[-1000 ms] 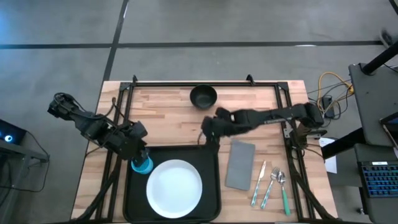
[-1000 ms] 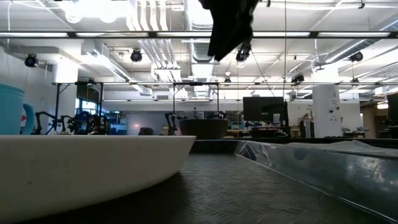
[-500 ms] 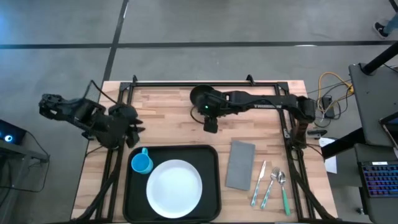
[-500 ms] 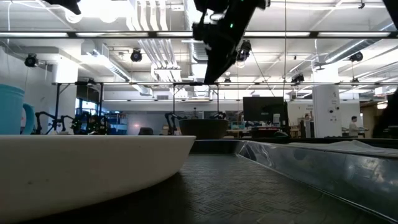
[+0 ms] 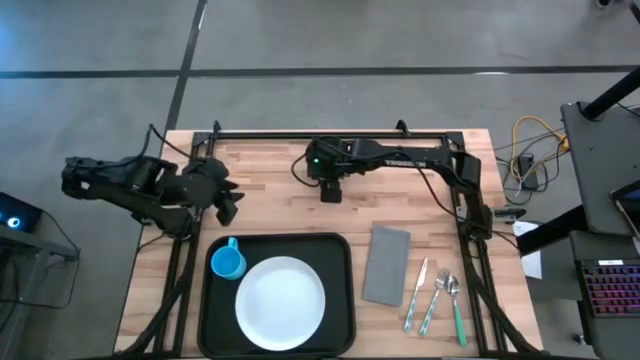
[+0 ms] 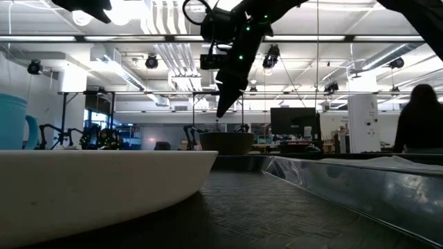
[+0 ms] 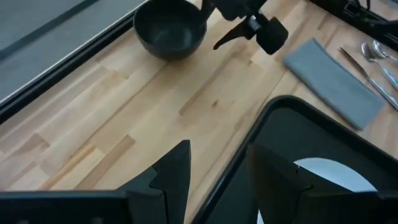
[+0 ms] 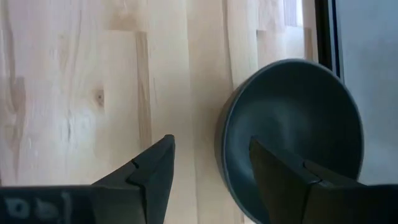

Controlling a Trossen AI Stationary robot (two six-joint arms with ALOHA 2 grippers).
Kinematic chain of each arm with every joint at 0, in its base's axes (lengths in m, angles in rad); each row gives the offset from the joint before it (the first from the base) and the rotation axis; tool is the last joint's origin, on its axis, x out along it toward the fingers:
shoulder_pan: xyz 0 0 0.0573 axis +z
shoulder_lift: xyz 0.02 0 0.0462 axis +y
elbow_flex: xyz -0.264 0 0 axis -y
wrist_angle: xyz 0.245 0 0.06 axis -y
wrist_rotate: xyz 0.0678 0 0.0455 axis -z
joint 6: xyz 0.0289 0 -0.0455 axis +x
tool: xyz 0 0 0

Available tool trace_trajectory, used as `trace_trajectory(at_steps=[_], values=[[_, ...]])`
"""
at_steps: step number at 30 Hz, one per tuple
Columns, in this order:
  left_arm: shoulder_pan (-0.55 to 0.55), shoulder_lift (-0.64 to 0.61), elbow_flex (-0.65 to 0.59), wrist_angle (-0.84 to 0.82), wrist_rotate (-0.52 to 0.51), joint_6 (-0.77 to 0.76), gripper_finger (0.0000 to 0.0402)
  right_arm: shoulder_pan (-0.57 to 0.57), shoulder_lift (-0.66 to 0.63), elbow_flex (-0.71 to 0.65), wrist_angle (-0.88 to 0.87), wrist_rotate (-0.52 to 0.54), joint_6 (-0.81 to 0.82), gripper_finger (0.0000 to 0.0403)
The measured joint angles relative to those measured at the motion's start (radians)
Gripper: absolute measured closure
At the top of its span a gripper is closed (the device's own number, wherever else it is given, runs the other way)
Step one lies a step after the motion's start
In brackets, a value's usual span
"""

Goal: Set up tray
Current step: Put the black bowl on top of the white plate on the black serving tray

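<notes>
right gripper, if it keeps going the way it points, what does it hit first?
Most likely the near rim of the dark bowl: the open right gripper straddles that rim from above. How far above is unclear.

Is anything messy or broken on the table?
Nothing stands out. The plate and blue cup sit upright in the tray; the napkin and cutlery lie neatly beside it; the bowl stands unspilled at the far edge.
</notes>
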Motion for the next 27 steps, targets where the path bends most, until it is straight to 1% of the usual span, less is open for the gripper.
trace_trajectory(at_steps=[2, 6, 15, 18, 20, 22, 27], values=[[0.019, 0.017, 0.000, 0.006, -0.001, 0.000, 0.0265, -0.010, 0.009, 0.008, 0.001, -0.003, -0.008, 0.0209], [0.039, 0.047, 0.000, 0.007, -0.001, -0.011, 0.0265, -0.032, 0.039, 0.012, -0.002, -0.056, -0.005, 0.0209], [0.049, 0.061, 0.000, 0.007, -0.001, -0.012, 0.0265, -0.053, 0.110, 0.012, -0.005, -0.067, 0.005, 0.0209], [0.049, 0.060, 0.000, 0.007, -0.002, -0.012, 0.0265, -0.052, 0.112, 0.015, -0.001, -0.067, 0.043, 0.0212], [0.049, 0.060, 0.000, 0.007, -0.001, -0.012, 0.0265, -0.053, 0.111, 0.016, 0.000, -0.068, 0.064, 0.0222], [0.049, 0.060, 0.000, 0.007, -0.002, -0.012, 0.0265, -0.057, 0.111, 0.015, -0.002, -0.068, 0.077, 0.0242], [0.049, 0.060, -0.001, 0.007, -0.002, 0.001, 0.0265, -0.063, 0.111, 0.011, 0.003, -0.064, 0.082, 0.0315]])
